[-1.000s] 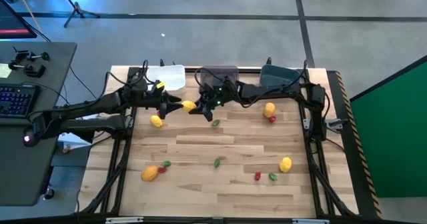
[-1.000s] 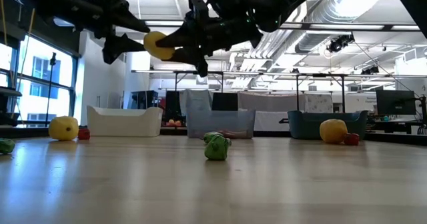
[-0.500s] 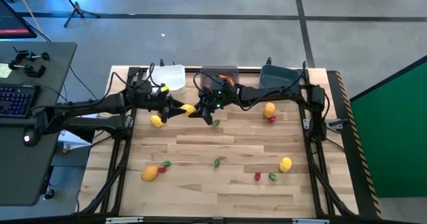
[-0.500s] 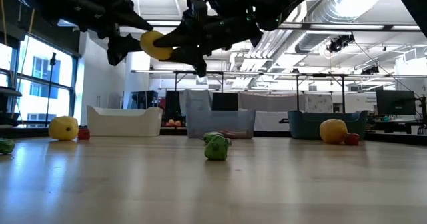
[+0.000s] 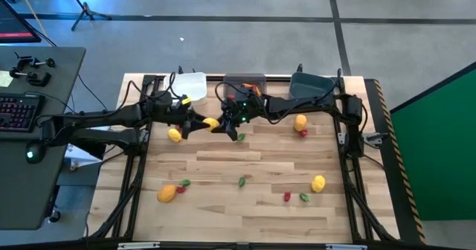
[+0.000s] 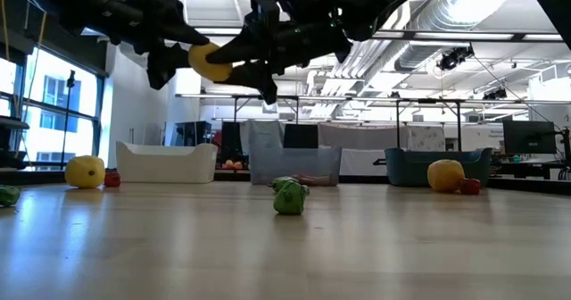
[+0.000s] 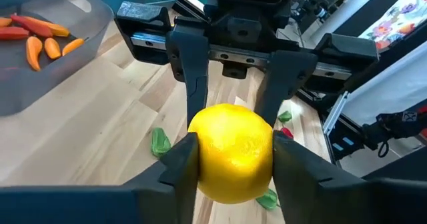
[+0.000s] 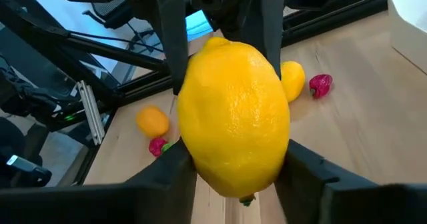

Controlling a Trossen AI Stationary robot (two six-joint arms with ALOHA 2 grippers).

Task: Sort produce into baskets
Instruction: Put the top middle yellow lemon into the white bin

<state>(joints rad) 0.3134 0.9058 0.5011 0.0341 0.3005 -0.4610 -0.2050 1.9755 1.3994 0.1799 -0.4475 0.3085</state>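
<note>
Yellow lemon [image 5: 212, 122] aloft over the surface [image 5: 245, 161] before the grey bin [image 5: 244, 82], pinched at once between jaws of left gripper [image 7: 230, 159] and right gripper [image 8: 235, 164] — a mid-air handover, I judge — next, one must let go.

Three bins [image 5: 243, 82] stand in a row along the desk's [image 5: 245, 213] far edge — a lemon [image 5: 211, 123] hangs above the desk before them, between the left tool [image 5: 199, 123] and right tool [image 5: 222, 123].
</note>
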